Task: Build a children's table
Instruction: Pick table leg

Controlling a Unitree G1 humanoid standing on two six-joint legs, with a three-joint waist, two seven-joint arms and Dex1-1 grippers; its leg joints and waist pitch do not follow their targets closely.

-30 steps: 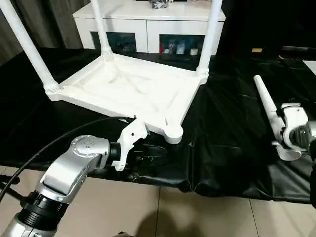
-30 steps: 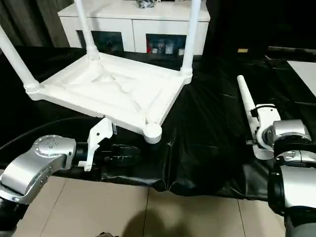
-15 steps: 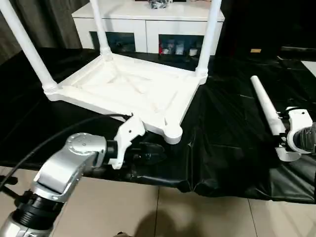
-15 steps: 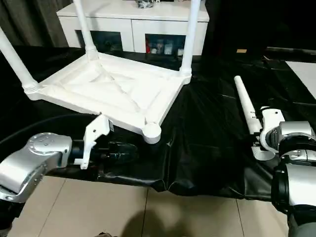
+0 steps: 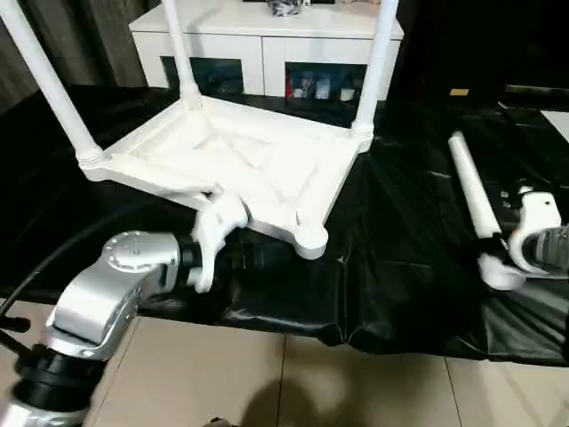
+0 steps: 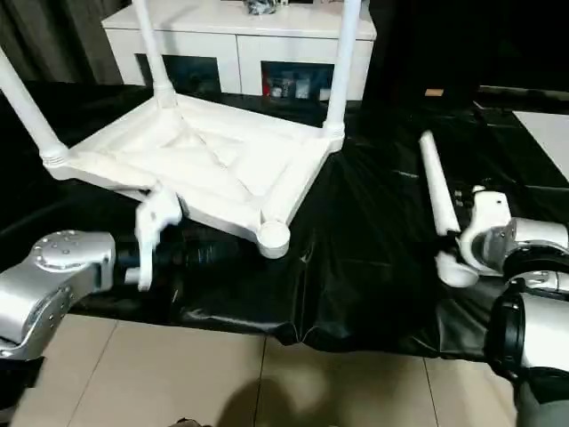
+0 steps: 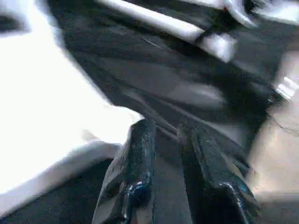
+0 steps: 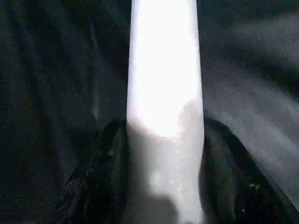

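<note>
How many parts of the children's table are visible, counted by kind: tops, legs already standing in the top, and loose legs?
Table top: 1
Legs standing in the top's corner sockets: 3 (left, back left, back right)
Loose leg, between the right gripper's fingers: 1
Total: 5 parts

I can read no text, label, brand or number anywhere in front of me. Nothing I see carries print I can make out.
</note>
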